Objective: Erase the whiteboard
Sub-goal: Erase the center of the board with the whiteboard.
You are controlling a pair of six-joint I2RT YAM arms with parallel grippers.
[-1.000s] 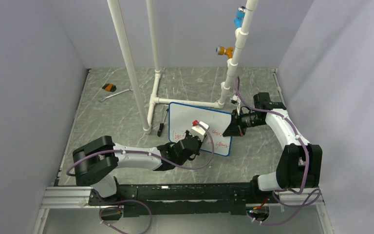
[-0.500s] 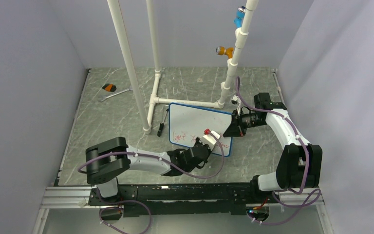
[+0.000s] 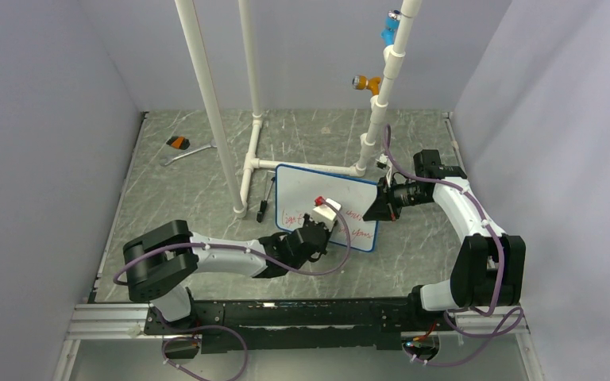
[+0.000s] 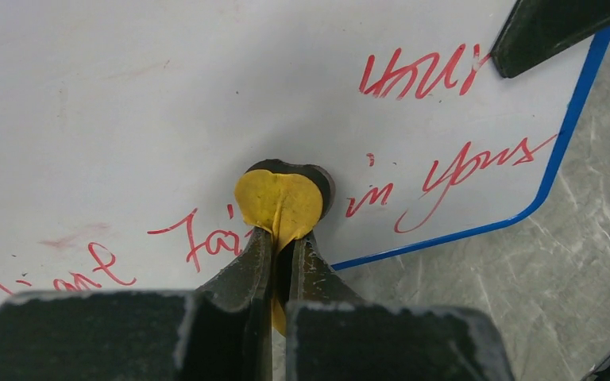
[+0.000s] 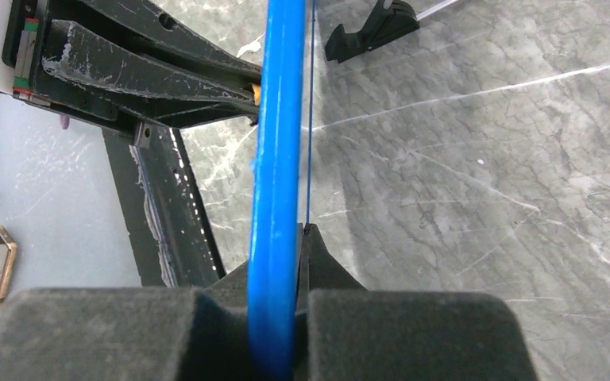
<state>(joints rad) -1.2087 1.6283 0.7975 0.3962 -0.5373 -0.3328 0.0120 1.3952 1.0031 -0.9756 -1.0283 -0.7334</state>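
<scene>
The whiteboard [image 3: 310, 186] lies tilted on the table, blue-framed, with red handwriting [image 4: 421, 75] across its lower part. My left gripper [image 4: 282, 238] is shut on a round yellow eraser [image 4: 279, 198], which presses on the board between the red words near its lower edge. In the top view the left gripper [image 3: 324, 226] sits over the board's lower middle. My right gripper [image 3: 377, 208] is shut on the board's right edge. In the right wrist view the blue frame [image 5: 282, 119] runs between the right gripper [image 5: 286, 246] fingers.
A white pipe frame [image 3: 214, 103] stands just behind the board. A black-handled screwdriver [image 3: 264, 208] lies at the board's left edge. A wrench [image 3: 187, 153] and a small orange-black item [image 3: 178, 143] lie far left. Walls close in on three sides.
The left gripper swept the eraser right toward the board's lower right corner, then came back left to about where it began. The right gripper stayed put on the board's edge.
</scene>
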